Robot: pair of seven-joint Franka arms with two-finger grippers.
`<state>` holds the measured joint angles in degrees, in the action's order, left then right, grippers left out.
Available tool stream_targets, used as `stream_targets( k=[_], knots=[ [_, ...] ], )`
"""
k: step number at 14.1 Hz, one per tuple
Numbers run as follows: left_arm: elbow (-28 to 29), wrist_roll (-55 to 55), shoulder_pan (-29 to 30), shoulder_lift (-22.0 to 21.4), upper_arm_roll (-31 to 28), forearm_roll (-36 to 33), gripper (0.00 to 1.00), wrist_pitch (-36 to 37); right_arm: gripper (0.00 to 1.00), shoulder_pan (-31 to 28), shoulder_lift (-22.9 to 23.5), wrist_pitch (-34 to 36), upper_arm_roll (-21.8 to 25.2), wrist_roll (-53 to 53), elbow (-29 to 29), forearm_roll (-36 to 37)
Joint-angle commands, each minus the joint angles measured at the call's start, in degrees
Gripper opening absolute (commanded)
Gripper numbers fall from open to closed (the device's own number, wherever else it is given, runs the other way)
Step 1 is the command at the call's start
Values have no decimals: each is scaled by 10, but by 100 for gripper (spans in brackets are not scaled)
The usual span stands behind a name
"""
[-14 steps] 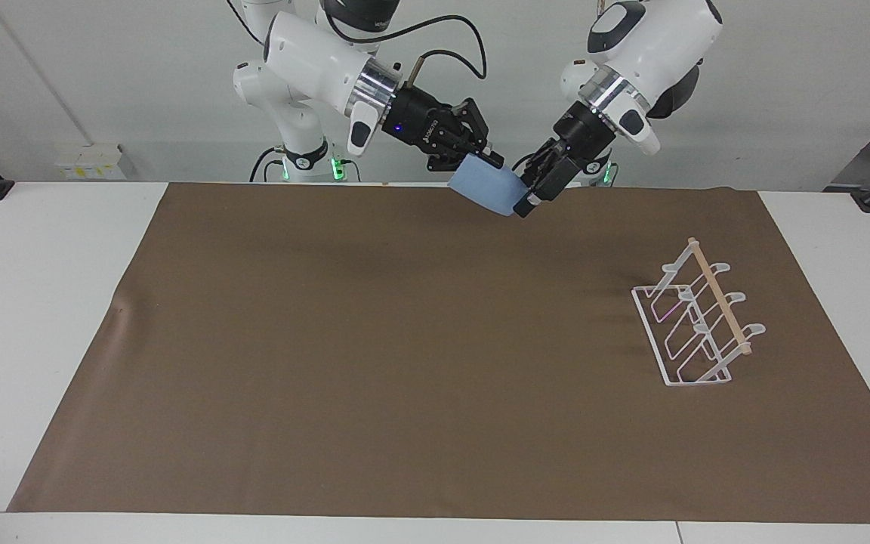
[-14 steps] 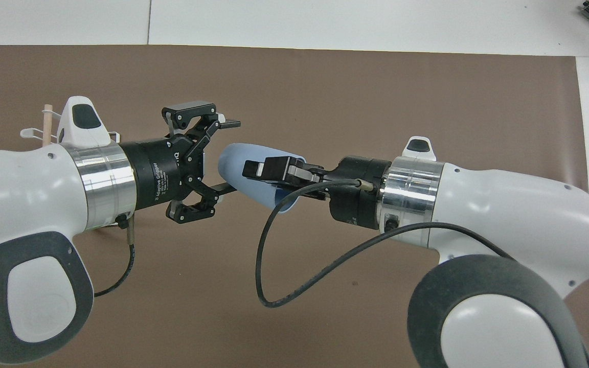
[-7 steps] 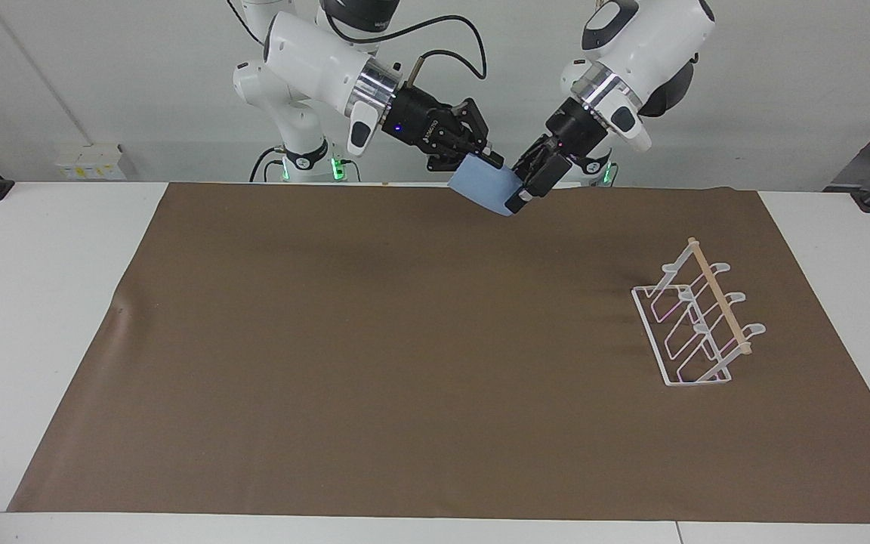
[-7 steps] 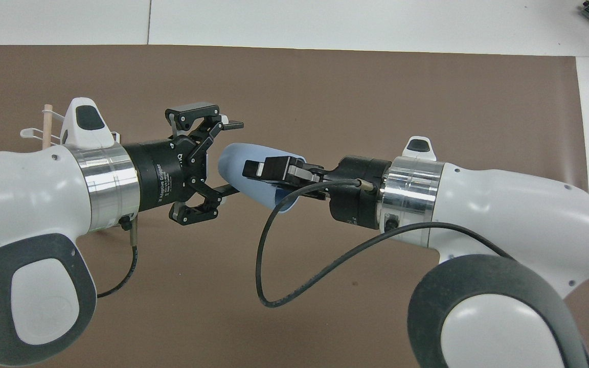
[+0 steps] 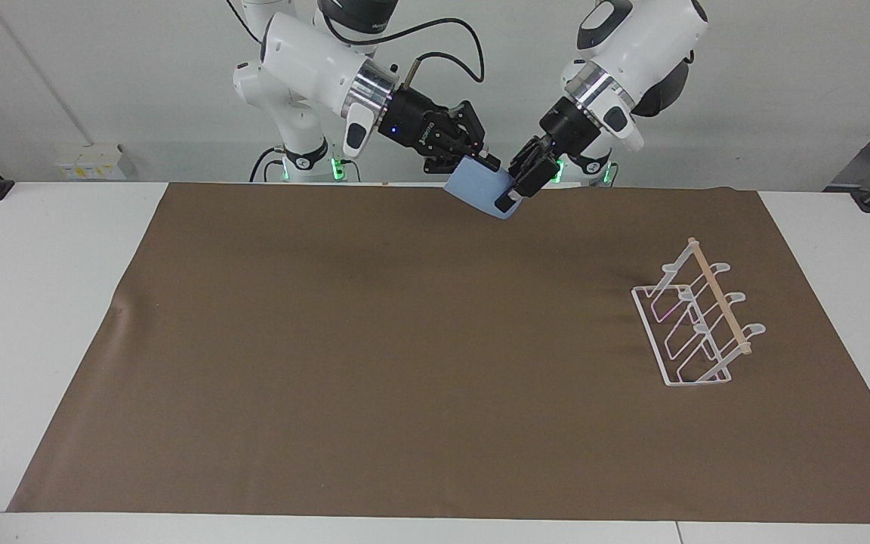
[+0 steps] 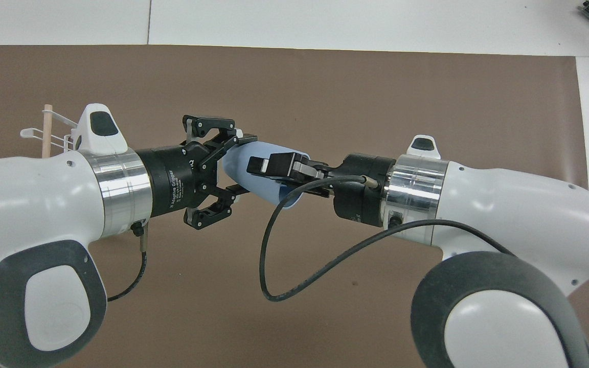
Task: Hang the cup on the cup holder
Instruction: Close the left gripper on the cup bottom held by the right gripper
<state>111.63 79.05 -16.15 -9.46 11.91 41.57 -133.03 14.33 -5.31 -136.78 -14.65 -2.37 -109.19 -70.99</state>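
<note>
Since the earlier frames my left gripper (image 6: 241, 164) has slid in along the blue cup (image 6: 253, 176) and drawn its fingers together on the cup's closed end, where 1 second ago they stood spread just short of it. Both my arms have also kept their height in that time.

Present state: my right gripper (image 6: 269, 171) is clenched on the cup's rim end, 1 finger lying along the outer wall and the other apparently inside the mouth. My left gripper (image 5: 509, 198) now clamps the narrow base from the other end. The cup lies tilted on its side in the air, held between the 2 grippers over the middle of the brown mat (image 5: 374, 363), midway between the 2 arm bases.

Progress: I judge the handover to be half made, since both grippers grasp the cup at once and neither has let go. The cup holder (image 5: 699, 325) stands untouched on the mat toward the left arm's end of the table, well apart from the cup, all of its prongs bare.

Remaining, as I read it: my right gripper must release and withdraw, my left arm must carry the cup to the holder, turn its mouth downward, and seat it over 1 prong.
</note>
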Motion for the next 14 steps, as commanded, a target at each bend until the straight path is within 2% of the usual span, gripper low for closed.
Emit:
stream_targets(
  k=[1,3,4,5,6,12,14],
  knots=[
    [3,7,-2,-2,-6,-4,0,1,0,-3,-15,-4,-2,-11,-14,-17],
    [4,7,-1,-2,-6,-4,0,1,0,-3,-15,-5,-2,-14,-14,-17],
    [4,6,-1,-2,-6,-4,0,1,11,-3,-15,-5,-2,-16,-14,-13],
    [5,6,-1,-3,-6,-4,0,1,74,-4,-15,-6,-2,-18,-14,-10],
    [6,6,0,-3,-6,-4,0,1,100,-3,-15,-6,-2,-25,-14,-10],
    [10,1,15,-5,-8,-5,0,7,100,-3,-13,-7,-1,-25,-14,-6],
    [10,-10,24,-4,-8,-7,0,8,100,-4,-10,-7,-1,-21,-12,35]
  ],
)
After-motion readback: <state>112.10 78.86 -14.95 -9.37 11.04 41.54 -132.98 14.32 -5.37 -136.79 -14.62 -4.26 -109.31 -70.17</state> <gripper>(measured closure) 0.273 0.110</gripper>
